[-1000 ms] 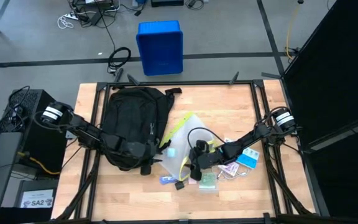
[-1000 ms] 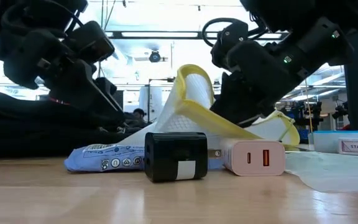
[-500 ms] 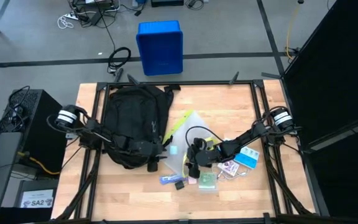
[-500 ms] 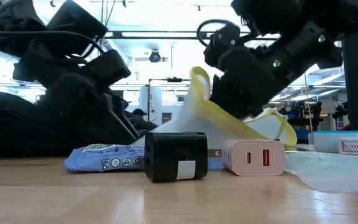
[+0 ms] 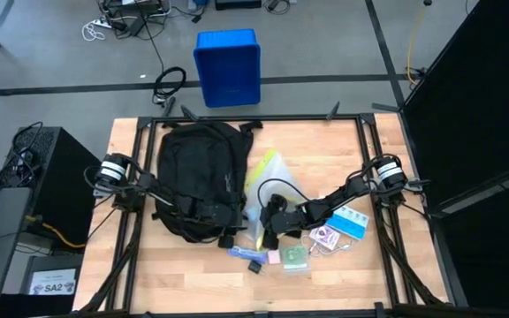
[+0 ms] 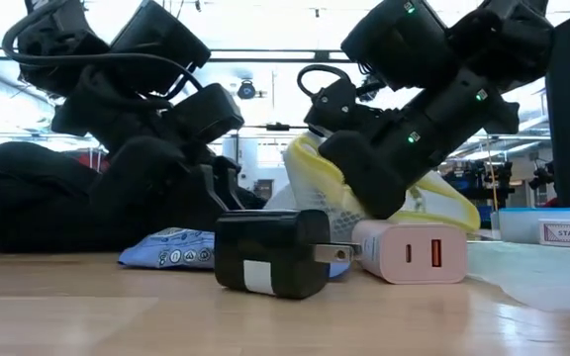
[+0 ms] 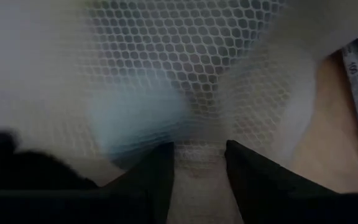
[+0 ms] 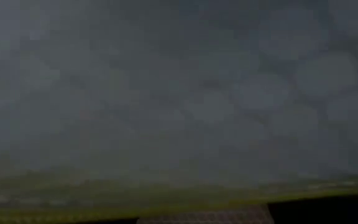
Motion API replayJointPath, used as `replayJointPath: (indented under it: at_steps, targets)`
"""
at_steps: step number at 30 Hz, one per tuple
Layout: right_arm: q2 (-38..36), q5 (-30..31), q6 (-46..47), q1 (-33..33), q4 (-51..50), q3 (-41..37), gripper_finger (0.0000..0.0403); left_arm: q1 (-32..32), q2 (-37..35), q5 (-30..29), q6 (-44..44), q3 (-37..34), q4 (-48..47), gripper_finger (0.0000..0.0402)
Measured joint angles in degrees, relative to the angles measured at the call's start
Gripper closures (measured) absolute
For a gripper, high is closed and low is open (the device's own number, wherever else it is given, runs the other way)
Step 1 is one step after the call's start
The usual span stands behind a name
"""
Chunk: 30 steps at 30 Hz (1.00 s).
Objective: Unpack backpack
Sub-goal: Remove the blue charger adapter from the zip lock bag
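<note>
Both arms have closed in on a white mesh pouch with yellow trim lying beside the backpack, which sits on the table's left half. Over the past second the left gripper moved off the backpack's lower edge toward the pouch, while the right gripper drew the pouch's raised edge lower and closer to the bag. A black charger cube in front has tipped slightly, nudged during the move. This suggests the pouch is being handled between the two arms, with several items already out on the table.

The left gripper's fingers stand slightly apart, a fold of the white mesh lying between them and pressed against their tips; whether it is truly pinched cannot be told. The right gripper is pressed into the pouch, its camera filled by mesh and a yellow edge, so its fingers are hidden.

Just beyond the right gripper lie a pink USB charger, a blue packet, and small cards.
</note>
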Motion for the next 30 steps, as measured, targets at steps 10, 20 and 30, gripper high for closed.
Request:
replayJointPath:
  at_steps: [10,20,30]
  targets:
    - [0.2,1.4,-0.6,1.1,0.3,0.3,0.0164,0.0,-1.3,0.3,0.0,0.3,-3.5,0.031]
    - [0.3,4.1,-0.7,1.2,0.1,0.4,0.0157,-0.1,-11.7,-2.6,-3.1,-0.1,-18.8,0.0325]
    - [0.0,4.9,-0.9,1.2,-0.2,0.3,0.0133,1.2,-12.8,-8.6,1.1,-0.1,-15.5,0.0325]
